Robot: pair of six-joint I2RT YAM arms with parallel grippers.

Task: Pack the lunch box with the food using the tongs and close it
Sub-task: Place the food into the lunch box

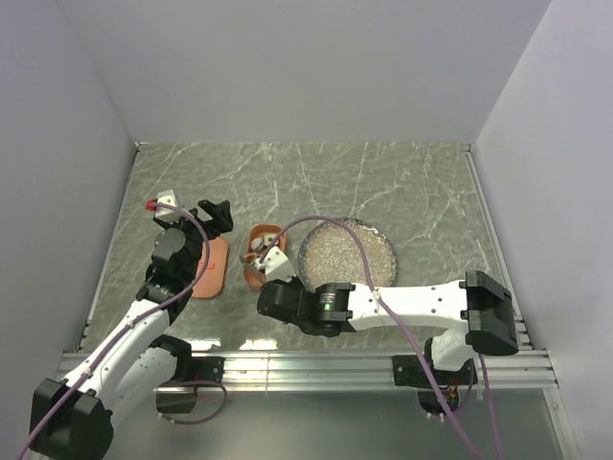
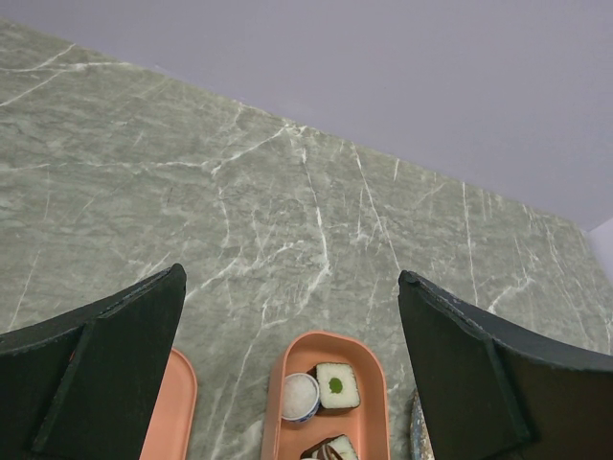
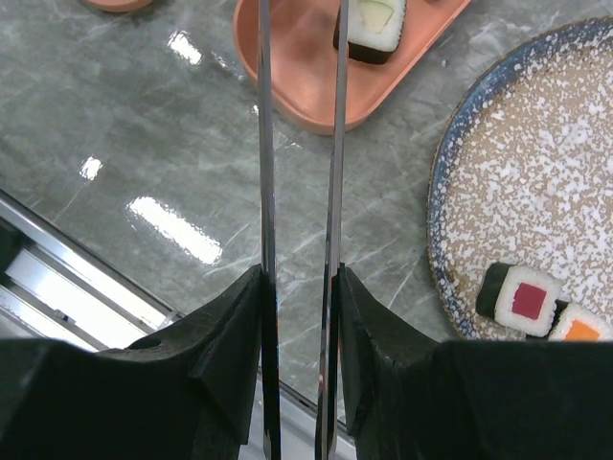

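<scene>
The right pincer (image 3: 299, 287) clamps the tongs (image 3: 335, 144), tips over the lunch box (image 3: 306, 96) on the tabletop, likely to deliver food, while the left pincer (image 2: 292, 287) hovers released and two pieces (image 3: 522, 299) lie on the plate (image 3: 536, 172).

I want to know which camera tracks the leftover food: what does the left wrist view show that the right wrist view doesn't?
Left wrist only: the open left end effector, the pale back wall, and a small round white food piece. Right wrist only: the long thin grey metal tongs clamped in the right end effector, plus a red-centred square piece and an orange-centred piece on the round speckled plate. Both: the salmon-orange oblong plastic lunch box and the grey-green marble table.
</scene>
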